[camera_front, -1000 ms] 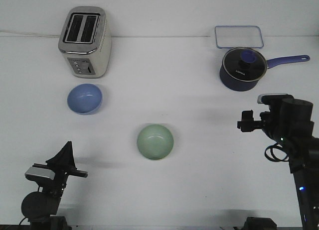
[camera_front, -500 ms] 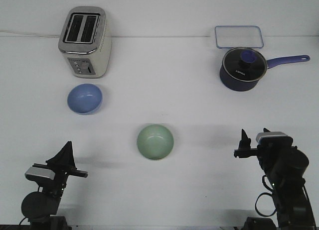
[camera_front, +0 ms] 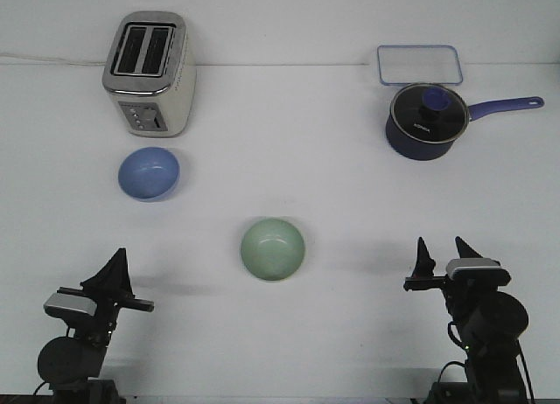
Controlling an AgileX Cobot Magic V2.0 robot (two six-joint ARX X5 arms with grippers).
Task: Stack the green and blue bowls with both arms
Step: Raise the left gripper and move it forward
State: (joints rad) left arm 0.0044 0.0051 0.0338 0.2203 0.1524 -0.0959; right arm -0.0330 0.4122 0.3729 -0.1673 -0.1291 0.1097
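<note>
Front view only. White table [camera_front: 289, 142] filling nearly the whole shot, plain matte, soft shadows under each item; pale wall band along the far edge, thin cord trailing along the seam at far left.

Far left: silver two-slot toaster [camera_front: 149, 72], upright, slots facing up, control panel toward the camera. Far right: clear rectangular container lid [camera_front: 419, 64] lying flat (blue-rimmed), and just in front of it a dark blue saucepan [camera_front: 425, 120] with glass lid on, handle pointing right.

Blue bowl [camera_front: 149, 172] just in front of the toaster, left half of the table, upright, opening up. Green bowl [camera_front: 273, 248] near table centre, closer to the robot, also upright. Bowls well apart, not stacked, neither touched by anything.

Left gripper [camera_front: 112, 277] low at the near left corner, well short of the blue bowl, seen edge-on with fingers overlapping; can't tell how far the jaws are parted. Holding nothing visible.

Right gripper [camera_front: 441, 252] low at the near right, level with the green bowl and well to its right; two pointed fingers clearly spread with a gap between, jaws apart and empty.
</note>
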